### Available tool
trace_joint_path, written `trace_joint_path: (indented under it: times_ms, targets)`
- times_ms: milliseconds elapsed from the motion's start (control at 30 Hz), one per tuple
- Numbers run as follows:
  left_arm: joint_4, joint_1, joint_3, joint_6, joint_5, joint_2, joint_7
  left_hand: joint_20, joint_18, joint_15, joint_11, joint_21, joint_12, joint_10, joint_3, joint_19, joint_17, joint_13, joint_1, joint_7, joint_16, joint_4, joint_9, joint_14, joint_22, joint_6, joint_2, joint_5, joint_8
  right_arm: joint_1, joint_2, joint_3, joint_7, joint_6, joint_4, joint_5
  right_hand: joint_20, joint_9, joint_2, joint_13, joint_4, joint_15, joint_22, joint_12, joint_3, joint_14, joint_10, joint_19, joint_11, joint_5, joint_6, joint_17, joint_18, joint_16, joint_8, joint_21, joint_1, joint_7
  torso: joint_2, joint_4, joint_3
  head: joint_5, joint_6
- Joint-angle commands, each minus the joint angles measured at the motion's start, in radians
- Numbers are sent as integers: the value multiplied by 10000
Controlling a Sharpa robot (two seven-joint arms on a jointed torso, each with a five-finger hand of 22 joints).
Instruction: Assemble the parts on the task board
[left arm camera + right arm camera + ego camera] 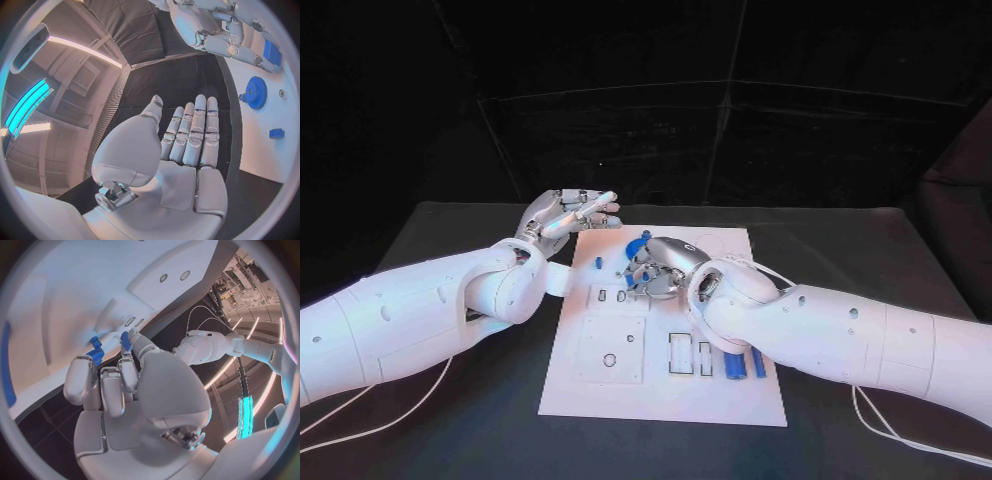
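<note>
1. While my left hand (pixel 571 216) hovers flat and empty, fingers together, at the task board's (pixel 661 385) far left corner, my right hand (pixel 658 268) pinches a blue part (pixel 125 340) over the board.
2. Two long blue parts (pixel 746 363) lie near the board's right edge.
3. Two blue gears (pixel 255 93), a large and a small one, stand on it.

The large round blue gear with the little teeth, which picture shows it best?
The left wrist view: the large round blue toothed gear shows whole there, teeth and hub clear, on the white task board. In the head view the right hand hides most of it, leaving a blue edge. In the right wrist view I cannot pick it out.
</note>
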Motion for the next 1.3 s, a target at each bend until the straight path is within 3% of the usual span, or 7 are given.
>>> trace_joint_path:
  times_ms: [33, 367, 833, 1300]
  targets:
    - [-26, 18, 8, 8, 45, 33, 49, 37, 140, 32, 19, -60, -59, 44, -19, 0, 9, -2, 7, -30, -28, -69, -3, 10, -13, 63, 65, 39, -38, -31, 45, 0, -104, 254, -8, -630, -52, 16, 34, 11, 171, -69, -11, 18, 228, 760, 34, 9, -61, 63, 216, 1148, -158, 35, 35, 6, -106, -90, -2, -37, 11, 78, -18]
    - [-87, 17, 8, 15, 45, 90, 43, 37, 140, 32, 19, -60, -59, 44, -19, 0, 9, -2, 7, -30, -28, -69, -3, 10, -13, 63, 65, 39, -38, -124, 135, -52, -155, 503, -10, -766, -51, 16, -18, 2, 165, -68, -15, 5, 268, 758, 31, 11, -60, 91, 225, 1137, -158, 30, 31, 4, -193, -90, -1, 1, 9, 132, -81]
    - [-110, 16, 8, 21, 45, 95, 37, 36, 140, 32, 18, -65, -60, 52, -19, 0, 10, -1, 9, -31, -36, -77, -2, 11, -17, 71, 67, 38, -39, -148, 109, -84, -455, 843, -12, -1002, -50, 12, -112, -18, 159, -67, -21, -22, 310, 753, 17, 11, -58, 94, 222, 1112, -157, 19, 15, -2, -325, -87, -3, -8, 1, 160, -139]
    - [-111, 15, 8, 32, 45, 82, 36, 36, 140, 32, 18, -65, -60, 52, -19, 0, 10, -1, 9, -31, -36, -77, -2, 11, -17, 71, 67, 38, -39, -182, 30, -86, -982, 814, 101, -1312, -48, 8, -210, -24, 147, -64, -36, -35, 342, 748, 10, 7, -55, 131, 214, 1089, -155, 7, -3, -12, -430, -83, -6, -17, 3, 176, -140]
